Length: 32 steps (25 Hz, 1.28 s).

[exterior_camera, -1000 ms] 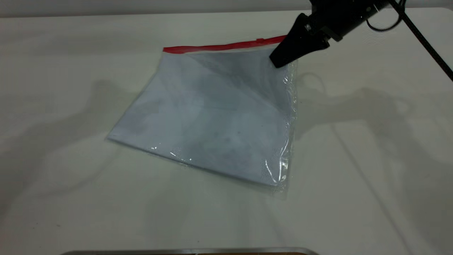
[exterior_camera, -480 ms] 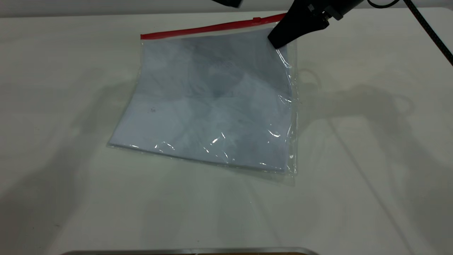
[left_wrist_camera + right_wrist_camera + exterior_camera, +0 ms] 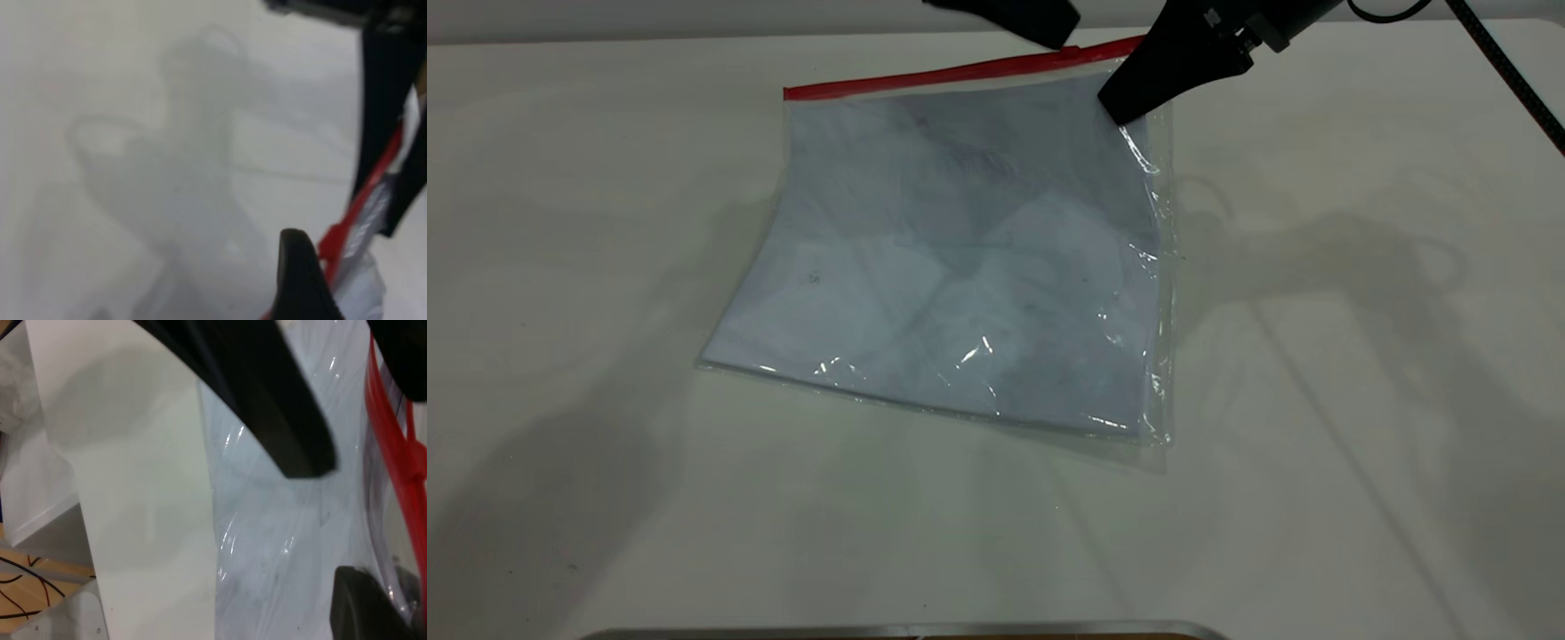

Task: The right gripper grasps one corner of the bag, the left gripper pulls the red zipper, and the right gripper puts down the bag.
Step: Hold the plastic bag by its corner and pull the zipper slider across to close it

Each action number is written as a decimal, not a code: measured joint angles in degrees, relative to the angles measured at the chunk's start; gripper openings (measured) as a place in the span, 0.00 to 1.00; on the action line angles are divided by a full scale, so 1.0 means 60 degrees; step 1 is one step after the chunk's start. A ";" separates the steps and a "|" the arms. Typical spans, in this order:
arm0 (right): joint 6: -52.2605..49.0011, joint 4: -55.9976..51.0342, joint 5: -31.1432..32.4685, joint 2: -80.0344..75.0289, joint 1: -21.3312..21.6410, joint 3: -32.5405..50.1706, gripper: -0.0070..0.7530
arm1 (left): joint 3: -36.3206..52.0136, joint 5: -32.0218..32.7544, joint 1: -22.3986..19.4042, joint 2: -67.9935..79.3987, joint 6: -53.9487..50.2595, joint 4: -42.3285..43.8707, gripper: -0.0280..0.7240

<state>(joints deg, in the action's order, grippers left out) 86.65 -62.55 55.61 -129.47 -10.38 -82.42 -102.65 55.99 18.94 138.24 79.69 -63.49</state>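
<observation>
Clear plastic, the bag (image 3: 960, 258) slopes up from the white table (image 3: 1360, 400), far edge lifted. Along that edge the red zipper (image 3: 960, 73) meets the left gripper (image 3: 1040, 22), jaws unreadable. Rightmost, the right gripper (image 3: 1129, 102) pinches the bag's corner.

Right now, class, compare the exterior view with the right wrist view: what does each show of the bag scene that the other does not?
Only the exterior view shows the whole bag, its near edge resting on the white table, and the left gripper just above the slider end of the red zipper. Only the right wrist view shows a white panel with cables beyond it. Both show the right gripper shut on the bag's corner, the zipper, and the paper inside.
</observation>
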 joint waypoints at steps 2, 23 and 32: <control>0.0000 0.0012 0.0042 0.0000 0.0000 0.0000 0.05 | 0.0000 -0.0025 0.0000 0.0070 0.0000 -0.0009 0.71; -0.0004 0.0013 0.0099 0.0000 0.0000 0.0000 0.05 | 0.0000 0.0200 0.0004 0.0068 0.0028 -0.0360 0.45; -0.0004 0.0021 0.0099 0.0000 0.0000 -0.0010 0.05 | 0.0000 -0.0217 0.0004 0.0068 0.0021 -0.0368 0.48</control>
<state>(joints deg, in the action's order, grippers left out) 86.62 -62.42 56.20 -129.47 -10.38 -82.48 -102.65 54.69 18.97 138.65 79.82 -65.70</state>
